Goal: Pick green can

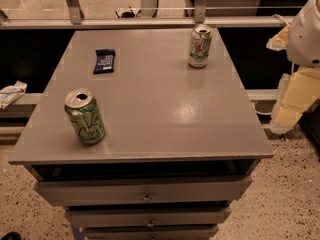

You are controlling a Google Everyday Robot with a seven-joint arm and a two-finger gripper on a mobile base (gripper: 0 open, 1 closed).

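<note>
The green can [84, 116] stands upright near the front left corner of the grey cabinet top [160, 109]. It is lime green with pale swirls, and its silver top is opened. My gripper [294, 103] hangs at the right edge of the view, beyond the cabinet's right side and far from the can, under the white arm housing [307, 31]. It holds nothing that I can see.
A white and silver can with green and red marks [200, 46] stands at the back right. A dark blue snack packet [104, 60] lies at the back left. Drawers [145, 191] sit below the front edge. A railing [150, 21] runs behind.
</note>
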